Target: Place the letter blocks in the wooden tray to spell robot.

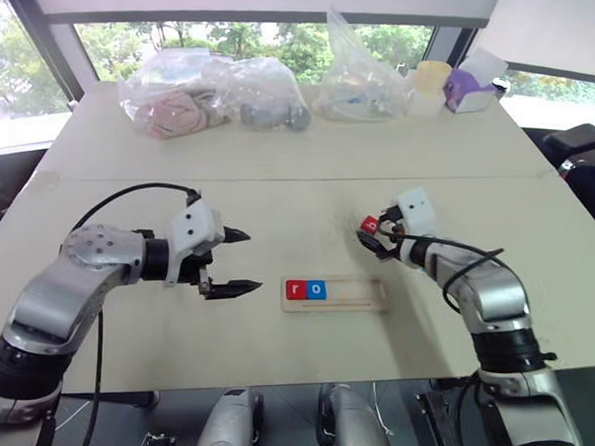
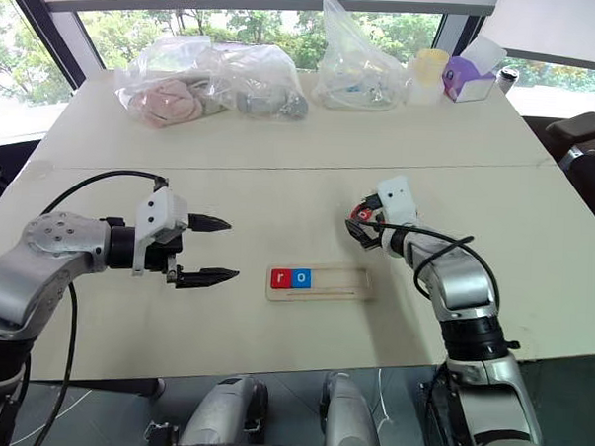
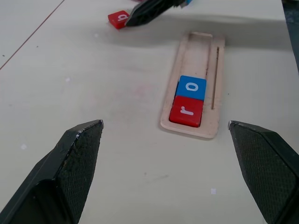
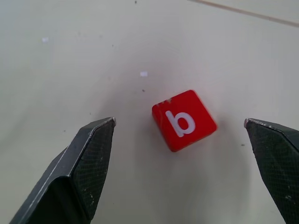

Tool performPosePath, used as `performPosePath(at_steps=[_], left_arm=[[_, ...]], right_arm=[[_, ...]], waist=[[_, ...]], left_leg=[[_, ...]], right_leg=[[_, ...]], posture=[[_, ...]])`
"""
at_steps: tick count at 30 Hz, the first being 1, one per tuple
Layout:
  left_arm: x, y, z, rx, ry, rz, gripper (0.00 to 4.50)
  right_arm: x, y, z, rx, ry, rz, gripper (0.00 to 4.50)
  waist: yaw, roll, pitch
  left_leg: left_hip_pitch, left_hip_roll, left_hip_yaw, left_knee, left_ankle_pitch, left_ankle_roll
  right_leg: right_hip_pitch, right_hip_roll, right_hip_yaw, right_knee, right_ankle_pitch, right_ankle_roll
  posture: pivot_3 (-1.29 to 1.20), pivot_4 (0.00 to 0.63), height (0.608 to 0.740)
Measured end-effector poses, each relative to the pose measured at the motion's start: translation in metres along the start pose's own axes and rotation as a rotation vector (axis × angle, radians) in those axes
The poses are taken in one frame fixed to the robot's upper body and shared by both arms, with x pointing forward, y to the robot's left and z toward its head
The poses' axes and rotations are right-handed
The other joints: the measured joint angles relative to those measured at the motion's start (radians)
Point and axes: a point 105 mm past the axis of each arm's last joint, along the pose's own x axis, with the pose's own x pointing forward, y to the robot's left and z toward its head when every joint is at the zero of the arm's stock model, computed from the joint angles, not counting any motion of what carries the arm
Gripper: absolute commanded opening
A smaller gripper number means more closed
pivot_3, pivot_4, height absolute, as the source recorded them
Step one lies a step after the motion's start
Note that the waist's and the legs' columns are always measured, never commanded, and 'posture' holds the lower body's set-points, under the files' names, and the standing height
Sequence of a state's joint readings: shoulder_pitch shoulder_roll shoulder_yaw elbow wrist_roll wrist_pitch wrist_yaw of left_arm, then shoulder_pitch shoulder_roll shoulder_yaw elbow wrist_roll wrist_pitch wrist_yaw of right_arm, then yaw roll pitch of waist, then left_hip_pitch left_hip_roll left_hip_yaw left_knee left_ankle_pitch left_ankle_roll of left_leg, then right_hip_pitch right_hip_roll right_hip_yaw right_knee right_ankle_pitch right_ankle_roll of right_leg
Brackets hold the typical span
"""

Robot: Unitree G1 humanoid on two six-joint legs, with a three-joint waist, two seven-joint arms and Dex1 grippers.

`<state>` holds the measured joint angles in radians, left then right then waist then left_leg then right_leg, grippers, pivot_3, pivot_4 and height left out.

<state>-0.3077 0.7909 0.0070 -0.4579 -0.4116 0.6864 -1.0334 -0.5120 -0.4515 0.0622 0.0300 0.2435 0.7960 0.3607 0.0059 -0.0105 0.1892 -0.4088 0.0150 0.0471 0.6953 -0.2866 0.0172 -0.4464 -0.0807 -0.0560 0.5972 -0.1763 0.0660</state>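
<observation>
The wooden tray holds two blocks, red r and blue o. One red b block lies on the tabletop between the right gripper's spread fingers; the left gripper's fingers are also apart.

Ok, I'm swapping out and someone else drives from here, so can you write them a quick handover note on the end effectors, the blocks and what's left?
Left end effector: open, empty, hovering over the table beside the wooden tray.
Right end effector: open, empty, poised over the red b block, which lies flat on the table, untouched.
Done: red r block and blue o block sit side by side at the tray's left end.
Left: grasp the b and seat it next to the o, then add the second o and the t. I can't make those two out in these views.
</observation>
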Motion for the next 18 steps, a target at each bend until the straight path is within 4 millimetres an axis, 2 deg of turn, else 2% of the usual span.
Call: performPosePath(at_steps=[13, 16, 18], left_arm=[[-0.001, 0.002, -0.001, -0.005, -0.004, 0.054, 4.47], [-0.001, 0.003, -0.001, 0.003, -0.008, 0.064, 4.5], [-0.001, 0.003, 0.0, 0.01, -0.011, 0.068, 4.5]], right_arm=[[0.02, -0.008, 0.004, -0.06, -0.01, 0.058, 4.5], [0.022, -0.005, 0.005, -0.071, -0.007, 0.091, 3.68], [0.022, -0.001, 0.005, -0.081, -0.004, 0.117, 2.72]], waist=[[-0.012, 0.0, 0.0], [-0.017, 0.0, 0.0], [-0.017, 0.0, 0.0]], left_leg=[[0.001, 0.0, 0.0, 0.0, 0.0, 0.0], [0.001, 0.0, 0.0, 0.0, 0.0, 0.0], [0.001, 0.0, 0.0, 0.0, 0.0, 0.0]], right_leg=[[0.001, 0.0, 0.0, 0.0, 0.0, 0.0], [0.001, 0.0, 0.0, 0.0, 0.0, 0.0], [0.001, 0.0, 0.0, 0.001, 0.0, 0.0]], posture=[[0.0, 0.15, 0.74], [0.0, 0.15, 0.74], [0.0, 0.15, 0.74]])
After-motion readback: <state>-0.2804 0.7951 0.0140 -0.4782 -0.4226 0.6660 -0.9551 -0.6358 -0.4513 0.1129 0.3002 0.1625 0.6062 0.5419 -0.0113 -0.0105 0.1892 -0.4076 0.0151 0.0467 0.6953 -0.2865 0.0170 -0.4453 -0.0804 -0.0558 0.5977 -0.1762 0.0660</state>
